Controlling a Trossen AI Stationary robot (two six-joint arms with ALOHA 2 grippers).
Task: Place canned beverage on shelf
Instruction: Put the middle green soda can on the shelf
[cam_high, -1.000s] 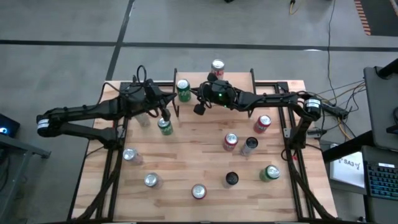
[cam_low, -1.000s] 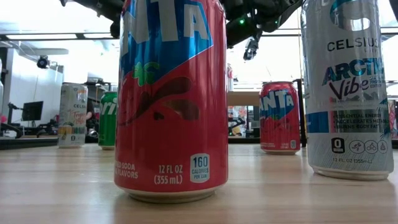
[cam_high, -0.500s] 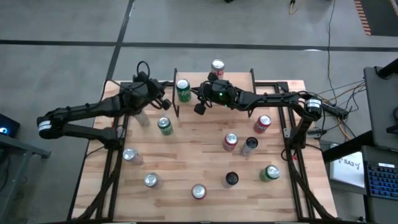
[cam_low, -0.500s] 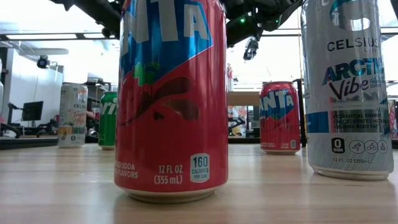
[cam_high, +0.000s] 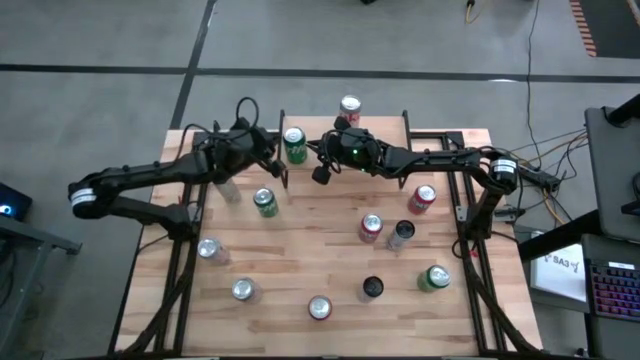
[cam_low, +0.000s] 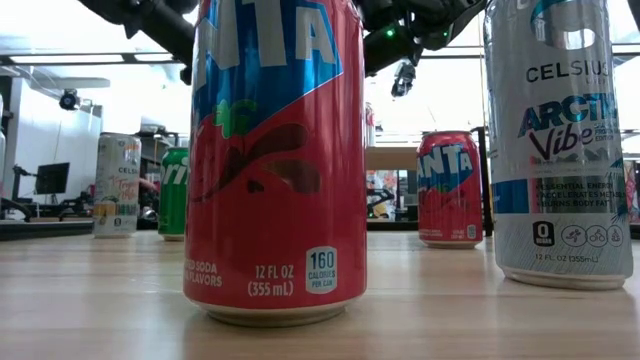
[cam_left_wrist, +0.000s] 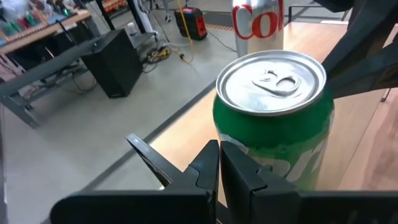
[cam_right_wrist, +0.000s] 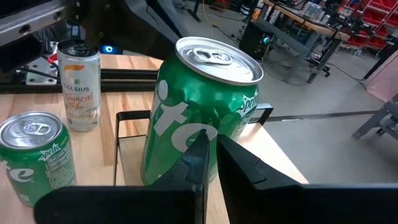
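On the shelf (cam_high: 375, 140), at the far edge of the table (cam_high: 300, 250), stands a green Sprite can (cam_high: 294, 144), upright, toward the 9 o'clock end of the top board. A silver Coke can (cam_high: 349, 107) stands at the 12 o'clock edge of the same board. Both arms reach toward the green can from opposite sides.

The left gripper (cam_high: 272, 165) is just at 8 o'clock of this can, beside the shelf's black leg. In the left wrist view its two fingers (cam_left_wrist: 239, 171) are pressed together with nothing between them, and the green can (cam_left_wrist: 273, 118) is right in front of them; I cannot tell if they touch it.

The right gripper (cam_high: 322, 172) is at 4 o'clock of the same can, over the near edge of the shelf. In the right wrist view its fingers (cam_right_wrist: 199, 158) are also closed and empty, with the can (cam_right_wrist: 199, 112) directly ahead of the tips.

A second Sprite can (cam_high: 264, 202) stands on the table at 6 o'clock of the left gripper, near but apart. A pale Celsius can (cam_right_wrist: 79, 84) stands farther toward 9 o'clock, partly under the left arm. More cans are spread over the table: two red ones (cam_high: 421, 198) at 4 o'clock of the shelf, a dark one (cam_high: 401, 233) between them, a green one (cam_high: 433, 278) near the 4 o'clock corner, and silver tops along the near side.

In the low view a red Fanta can (cam_low: 275, 160) fills the front, with a Celsius Arctic Vibe can (cam_low: 558, 140) beside it.
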